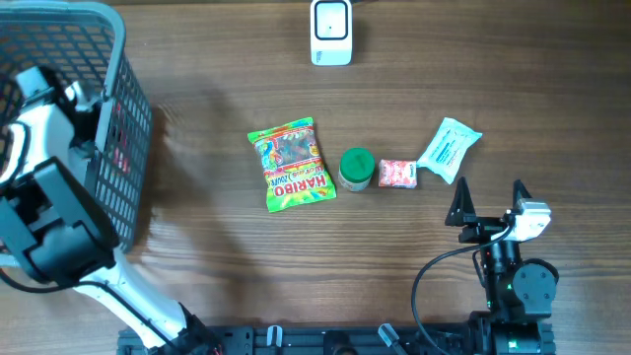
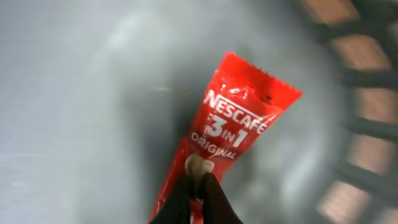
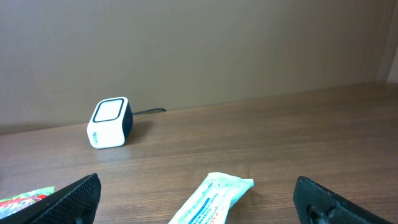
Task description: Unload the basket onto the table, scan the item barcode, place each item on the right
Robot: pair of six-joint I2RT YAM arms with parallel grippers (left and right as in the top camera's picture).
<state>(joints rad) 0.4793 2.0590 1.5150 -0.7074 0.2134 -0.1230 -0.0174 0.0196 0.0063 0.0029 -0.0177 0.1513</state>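
Observation:
A red Nescafe 3 in 1 sachet (image 2: 239, 118) is held above the grey floor of the basket (image 1: 128, 128) at the table's left. My left gripper (image 2: 198, 180) is shut on the sachet's lower end, its two dark fingers pinched together on the red foil. From overhead the left arm (image 1: 49, 197) reaches into the basket and hides the gripper and the sachet. The white barcode scanner (image 1: 331, 32) stands at the far middle of the table and shows in the right wrist view as the scanner (image 3: 110, 122). My right gripper (image 1: 488, 202) stands open near the front right, holding nothing.
A Haribo bag (image 1: 291, 165), a green-lidded jar (image 1: 356, 169), a small pink packet (image 1: 397, 174) and a white-and-blue packet (image 1: 449, 150) lie in a row mid-table. The white-and-blue packet (image 3: 214, 199) lies just ahead of the right fingers. Basket mesh (image 2: 360, 74) rises right of the sachet.

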